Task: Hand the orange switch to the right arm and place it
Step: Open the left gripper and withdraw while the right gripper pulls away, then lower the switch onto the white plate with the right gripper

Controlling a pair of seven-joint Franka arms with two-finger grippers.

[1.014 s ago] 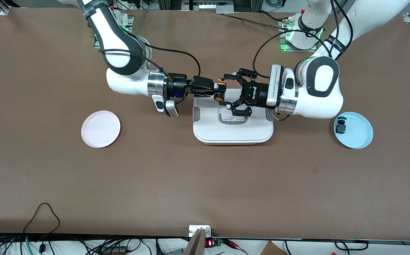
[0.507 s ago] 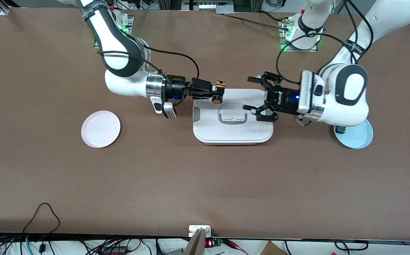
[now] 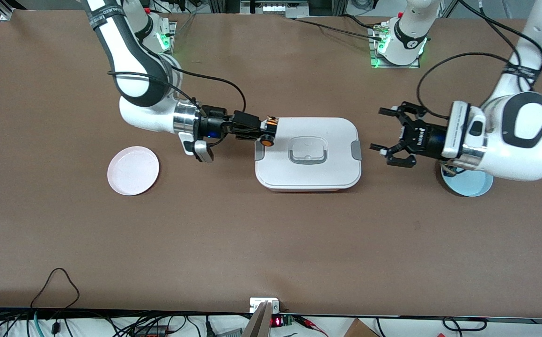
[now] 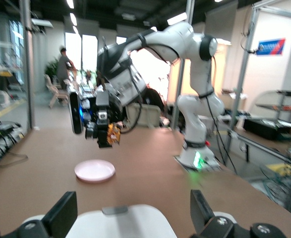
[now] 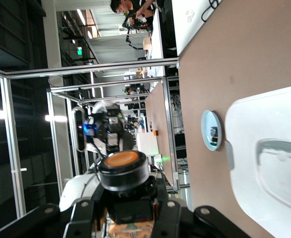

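The right gripper (image 3: pixel 265 132) is clamped on the orange switch (image 3: pixel 267 139) and holds it in the air over the edge of the white lidded container (image 3: pixel 307 171) that faces the right arm's end of the table. In the front view the switch's round orange cap faces the camera, and a small orange-and-black part of its body shows just above the cap. In the right wrist view the orange switch (image 5: pixel 124 171) fills the foreground between the fingers (image 5: pixel 86 208); its lower body is cut off by the picture's edge.

The left gripper (image 3: pixel 382 131) hangs over bare table between the container and the blue plate (image 3: pixel 479 186), its linked fingers spread wide and holding nothing. In the left wrist view the two fingers and parts of their linkage show along the picture's edge (the rest of the gripper is out of frame). That view also takes in the right gripper (image 4: pixel 101 130) with the orange switch (image 4: pixel 114 135), seen small and blurred, and the pink plate (image 4: pixel 94 170) on the table.

The blue plate is partly covered by the left arm's wrist in the front view; its camera-side half is exposed, and a small dark part (image 3: pixel 448 171) at its edge is too hidden to identify. The right wrist view shows the blue plate (image 5: pixel 210 130) edge-on with a small dark object on it, too small to make out.

The pink plate (image 3: pixel 133 170) lies toward the right arm's end of the table, well apart from the container.
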